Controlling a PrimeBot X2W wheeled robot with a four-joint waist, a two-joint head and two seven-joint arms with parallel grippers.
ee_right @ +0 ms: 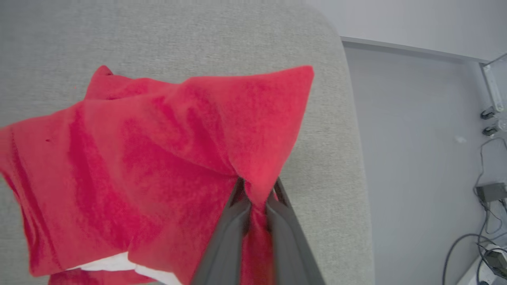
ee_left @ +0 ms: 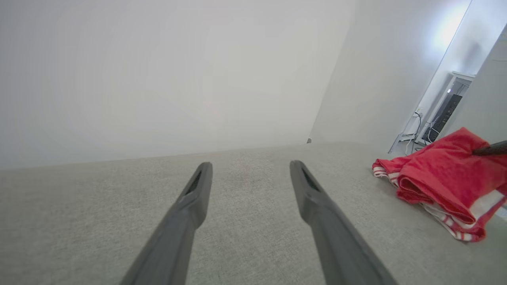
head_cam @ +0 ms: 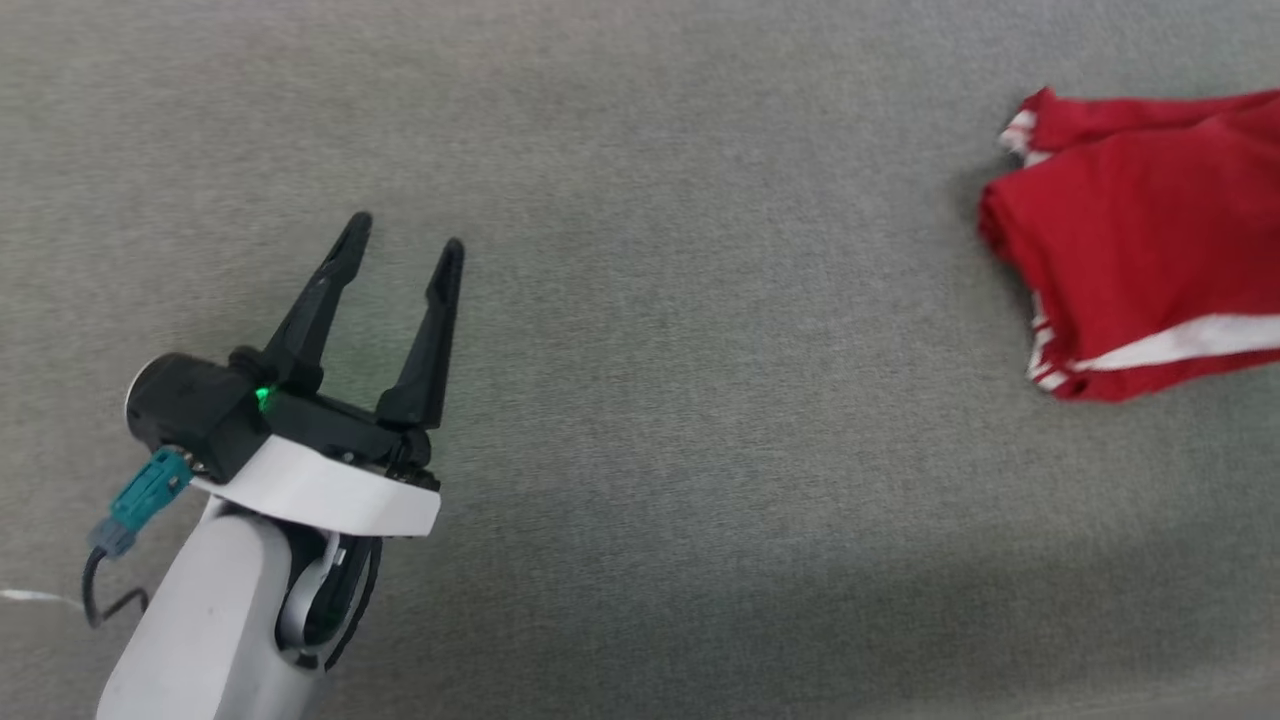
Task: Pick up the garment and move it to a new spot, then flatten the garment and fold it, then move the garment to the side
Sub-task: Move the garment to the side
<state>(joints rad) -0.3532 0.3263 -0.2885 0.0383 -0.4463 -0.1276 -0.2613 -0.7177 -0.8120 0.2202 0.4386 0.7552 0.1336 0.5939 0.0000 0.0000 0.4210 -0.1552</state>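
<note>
The garment (head_cam: 1140, 260), a folded red jersey with white and striped trim, lies at the right edge of the head view on the grey fabric surface (head_cam: 680, 330). Seen through the right wrist view, my right gripper (ee_right: 256, 190) is shut on a pinched fold of the garment (ee_right: 158, 158), which drapes away to the left near the surface's rounded edge. My left gripper (head_cam: 405, 235) stands open at the lower left of the head view, far from the cloth, with nothing between its fingers. From the left wrist view, the left gripper (ee_left: 249, 168) points across bare fabric, the garment (ee_left: 435, 182) off to the right.
The grey surface ends in a rounded edge (ee_right: 352, 130) just right of the garment, with pale floor (ee_right: 416, 138) beyond. Cables and small devices (ee_right: 489, 198) lie on that floor. A white wall (ee_left: 158, 79) rises behind the surface.
</note>
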